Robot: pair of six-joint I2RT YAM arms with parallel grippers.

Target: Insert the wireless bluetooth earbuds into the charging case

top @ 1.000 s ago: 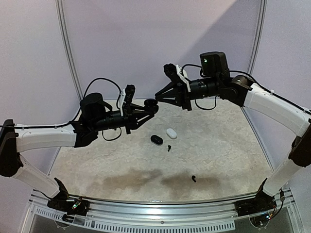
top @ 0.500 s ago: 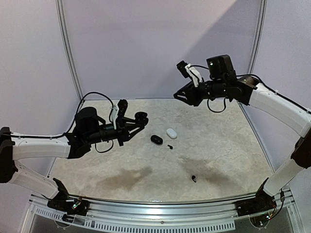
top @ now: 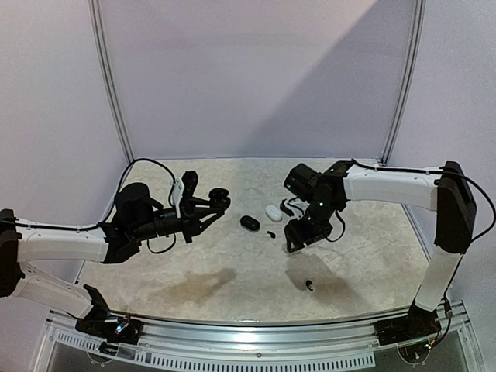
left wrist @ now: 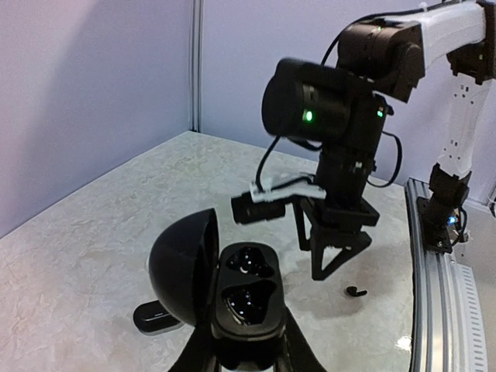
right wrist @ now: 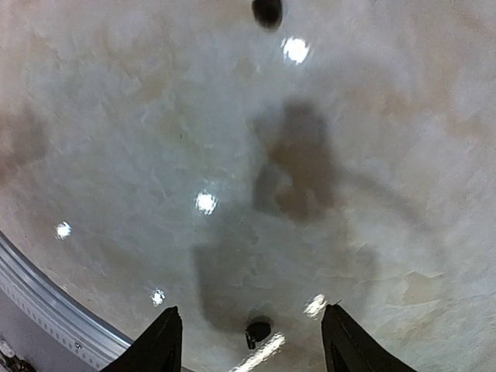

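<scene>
— What has the left gripper got?
— Its jaws are pinching the open case from both sides. The lid is swung off to one side. I cannot tell what sits in the two wells.
— And the right gripper?
— Its jaws are spread and point down at the table, gripping nothing. A bud lies on the table between them, touching neither finger.
— Any more?
— A second bud lies well away from those jaws, near a shut black case and a white case.
</scene>
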